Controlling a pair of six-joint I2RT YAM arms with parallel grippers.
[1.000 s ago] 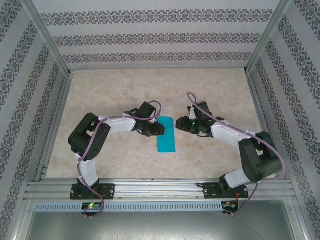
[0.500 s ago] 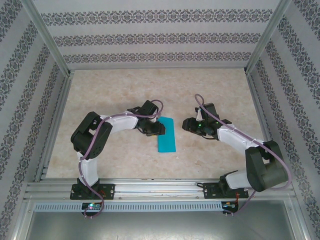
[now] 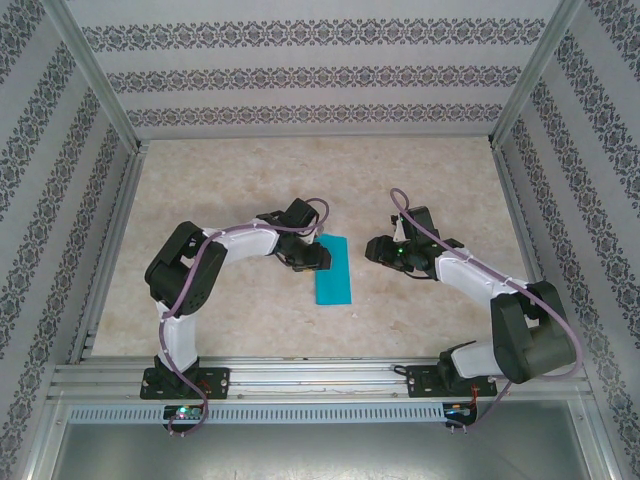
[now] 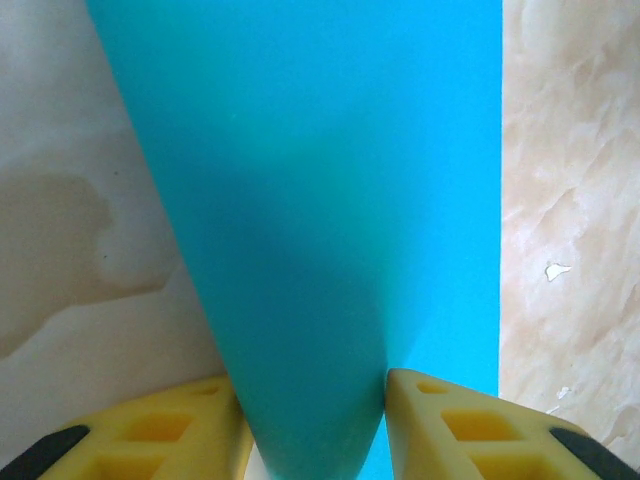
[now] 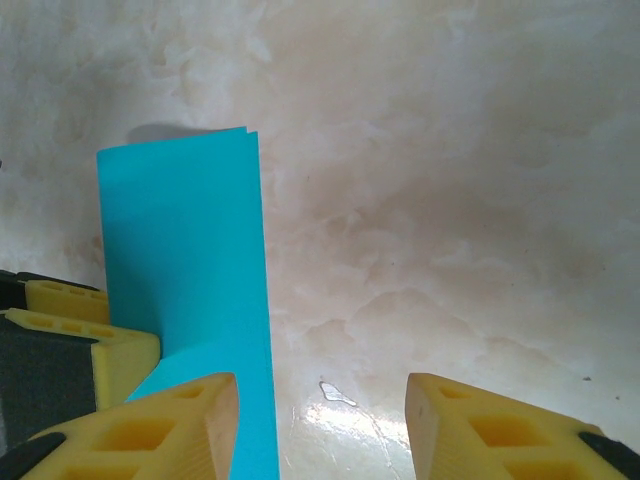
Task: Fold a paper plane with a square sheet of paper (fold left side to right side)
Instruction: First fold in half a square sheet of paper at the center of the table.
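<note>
The square sheet of paper (image 3: 333, 272) is teal and folded to a narrow upright strip on the marble table. My left gripper (image 3: 318, 258) is at the strip's left edge near its top. In the left wrist view the paper (image 4: 330, 200) curves up between the yellow fingers (image 4: 440, 420), and the left gripper (image 4: 312, 420) is part open around that raised fold. My right gripper (image 3: 372, 248) hovers open to the right of the strip, apart from it. In the right wrist view the paper (image 5: 185, 240) lies left of the open right gripper (image 5: 322, 420), over bare table.
Patterned walls and aluminium posts (image 3: 95, 75) enclose the table on three sides. A metal rail (image 3: 320, 380) runs along the near edge by the arm bases. A small white chip (image 5: 335, 393) marks the tabletop just right of the paper.
My right arm has pulled back to the right, away from the paper, and its jaws have opened a little. The left arm and paper have stayed put.
</note>
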